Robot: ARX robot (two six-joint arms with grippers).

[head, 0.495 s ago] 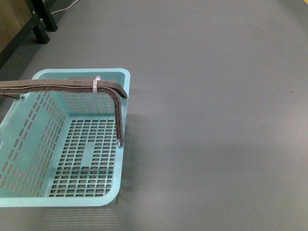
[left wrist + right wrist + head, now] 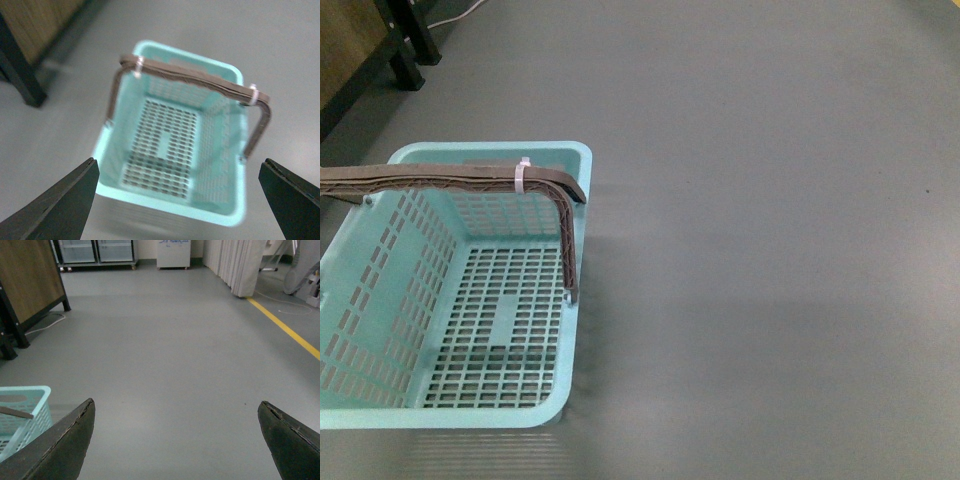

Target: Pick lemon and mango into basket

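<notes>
The basket [image 2: 550,150] stands on the floor [image 2: 770,250] at near left, beneath the left claw [image 2: 178,162], jaws spread apart, and left of the right claw [image 2: 176,402], likewise spread.

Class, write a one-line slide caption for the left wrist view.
Open left tool hovers above the empty turquoise basket, brown handle raised, on grey floor.

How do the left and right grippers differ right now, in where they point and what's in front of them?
The left gripper points down at the basket, which sits framed between its jaws; the right gripper faces out along the grey floor, with the basket only at the edge of its view. The left wrist picture is blurred; the right one is sharp. Shared: both have jaws wide open and hold nothing.
</notes>
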